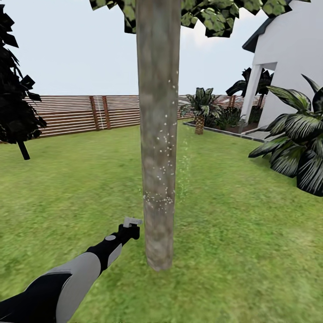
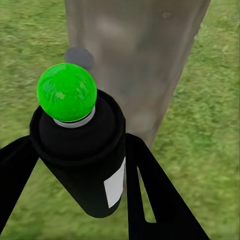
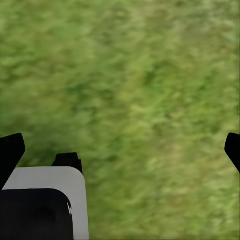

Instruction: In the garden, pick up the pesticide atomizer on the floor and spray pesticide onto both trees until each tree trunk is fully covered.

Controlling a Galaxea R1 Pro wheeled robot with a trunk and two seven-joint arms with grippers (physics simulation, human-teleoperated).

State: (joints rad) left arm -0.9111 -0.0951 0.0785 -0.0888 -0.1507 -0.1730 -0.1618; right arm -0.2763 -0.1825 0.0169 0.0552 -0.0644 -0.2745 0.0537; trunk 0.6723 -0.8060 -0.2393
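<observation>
The pesticide atomizer (image 2: 82, 150) sits closest in the left wrist view, a black bottle with a white label low on its side and a top that shows bright green here (not red). It stands between the two dark fingers (image 2: 160, 200) of the left gripper (image 2: 75, 165), which press against its body on either side, so the gripper is closed on the bottle and carries it. Just beyond the bottle's top rises the tree trunk (image 2: 137, 60), grey-brown and mottled, with grass around its foot.

From the head view, the left arm (image 1: 67, 278) reaches forward from the lower left corner, and the left gripper (image 1: 130, 229) is held just beside the tree trunk (image 1: 158, 134), on its left and low down, near but not touching the bark. White specks dot the trunk's middle and lower stretch, and a faint scatter of them hangs in the air on its right. The trunk stands upright on the floor (image 1: 233, 233), with leaves (image 1: 215, 15) above it. A slatted wooden fence (image 1: 80, 114) bounds the lawn behind, a white house (image 1: 291, 58) stands at the right, and palm-like plants (image 1: 296, 134) grow beside it.

In the right wrist view, the right gripper (image 3: 120, 145) hangs over grass (image 3: 140, 75), its fingertips (image 3: 11, 147) wide apart with nothing between them.
</observation>
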